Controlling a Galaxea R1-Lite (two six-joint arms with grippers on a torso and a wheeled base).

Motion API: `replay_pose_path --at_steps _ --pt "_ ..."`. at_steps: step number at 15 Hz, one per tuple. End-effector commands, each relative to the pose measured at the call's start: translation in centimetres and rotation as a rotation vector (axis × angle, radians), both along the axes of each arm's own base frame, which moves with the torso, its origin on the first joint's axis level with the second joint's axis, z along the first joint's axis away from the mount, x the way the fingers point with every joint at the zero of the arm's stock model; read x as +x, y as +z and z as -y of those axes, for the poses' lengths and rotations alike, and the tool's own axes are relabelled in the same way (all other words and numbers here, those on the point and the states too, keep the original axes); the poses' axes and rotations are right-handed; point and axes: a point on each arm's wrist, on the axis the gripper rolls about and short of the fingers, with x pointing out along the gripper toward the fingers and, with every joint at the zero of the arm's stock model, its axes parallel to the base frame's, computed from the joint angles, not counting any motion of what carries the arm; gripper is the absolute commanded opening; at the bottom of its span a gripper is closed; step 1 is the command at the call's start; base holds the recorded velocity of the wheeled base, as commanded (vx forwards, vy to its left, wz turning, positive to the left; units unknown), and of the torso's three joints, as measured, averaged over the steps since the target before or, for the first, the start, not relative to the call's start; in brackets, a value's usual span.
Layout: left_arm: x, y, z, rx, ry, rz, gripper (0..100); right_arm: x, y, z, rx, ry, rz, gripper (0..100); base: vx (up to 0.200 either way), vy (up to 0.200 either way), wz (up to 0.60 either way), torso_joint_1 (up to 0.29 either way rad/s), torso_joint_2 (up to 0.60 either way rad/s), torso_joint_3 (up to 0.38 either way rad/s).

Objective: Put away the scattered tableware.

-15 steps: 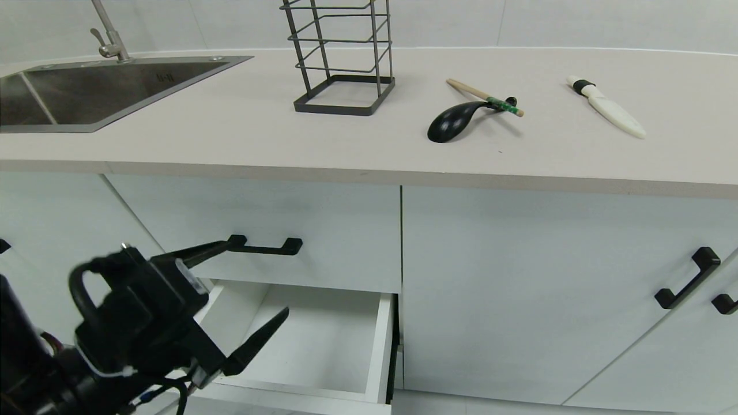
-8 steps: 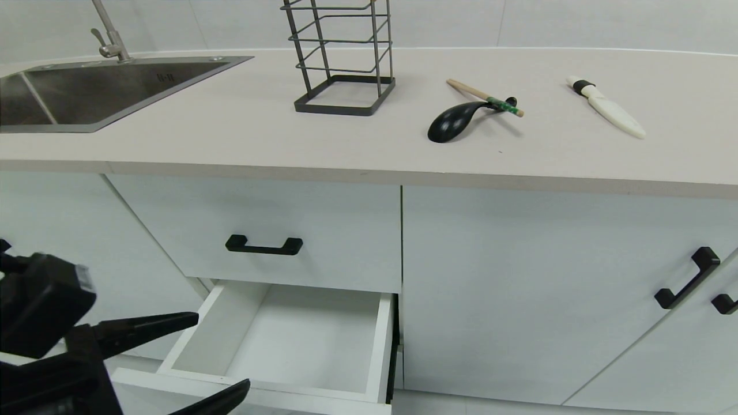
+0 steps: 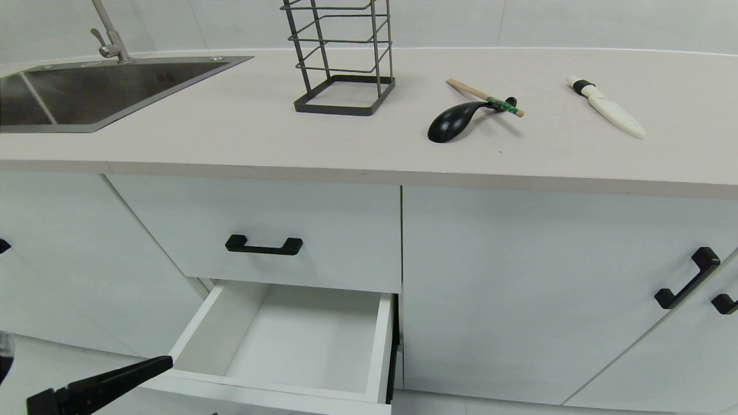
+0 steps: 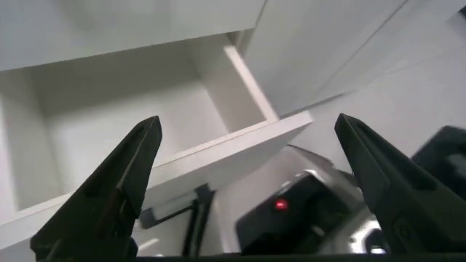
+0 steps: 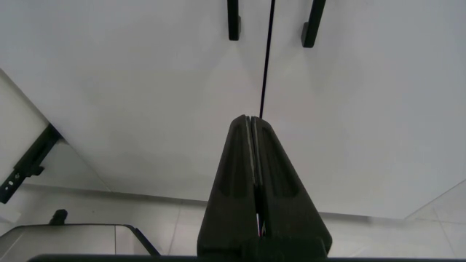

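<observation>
Black and wide apart, the fingers of the left claw [image 4: 247,120] hang low in front of the open drawer [image 3: 381,346], holding nothing. The right claw [image 5: 251,127] has its fingers pressed together, also with nothing between them, and faces the white cabinet fronts. The drawer is pulled out below a shut one, and its white inside looks ready to receive things.

Above, on the bench [image 3: 230,138], the tableware lies well apart from both claws. The spoon [image 3: 452,122] is nearest the edge. It looks light and stiff, with a glossy round bowl that I think would slip, so the narrow neck of its handle is the better place to take it. The chopstick [image 3: 484,98] lies touching the end of that handle; it is thin and light and may roll when the spoon is lifted. The knife [image 3: 605,108] lies further right, alone. It seems stiff and smooth; I would hold it near the dark band, and I cannot tell if its blade is covered.

Behind stand the wire rack [image 3: 343,57] and the sink [image 3: 86,92].
</observation>
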Motion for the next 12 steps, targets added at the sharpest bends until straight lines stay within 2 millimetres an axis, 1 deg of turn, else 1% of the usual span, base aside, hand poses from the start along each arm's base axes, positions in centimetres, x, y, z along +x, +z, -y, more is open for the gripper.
replay_pose_path --at_steps 1,4,6,7,8,9,10,12 --pt "-3.4 -2.6 -2.3 0.049 0.145 0.200 100 0.0 0.0 0.0 -0.005 0.004 -0.002 0 0.000 0.000 0.00 0.000 0.00 0.000" --pt "-5.6 -3.4 -3.2 0.040 0.297 0.288 100 0.0 0.0 0.0 -0.002 0.002 -0.001 0 0.000 0.000 0.00 0.000 0.00 0.000" --pt "-6.2 -4.0 -3.3 0.049 0.377 0.282 100 0.0 0.0 0.0 -0.002 0.001 -0.002 0 0.000 0.000 0.00 0.000 0.00 0.000" --pt "-6.5 -5.3 -3.3 0.061 0.423 0.262 100 0.0 0.0 0.0 -0.002 0.002 -0.002 0 0.000 0.000 0.00 0.000 0.00 0.000" --pt "-6.7 -5.8 -3.3 0.065 0.432 0.258 100 0.0 0.0 0.0 -0.002 0.001 0.001 0 0.000 0.000 0.00 0.000 0.00 0.000" --pt "-7.5 -6.9 -3.3 0.074 0.455 0.229 100 0.0 0.0 0.0 -0.002 0.001 -0.001 0 0.000 0.000 0.00 0.000 0.00 0.000" --pt "-8.2 -7.5 -3.2 0.080 0.474 0.259 100 0.0 0.0 0.0 -0.002 0.001 -0.001 0 0.000 0.000 0.00 0.000 0.00 0.000" --pt "-8.3 -7.5 -3.3 0.121 0.497 0.298 100 0.0 0.0 0.0 -0.004 0.001 -0.001 0 0.000 0.000 0.00 0.000 0.00 0.000"
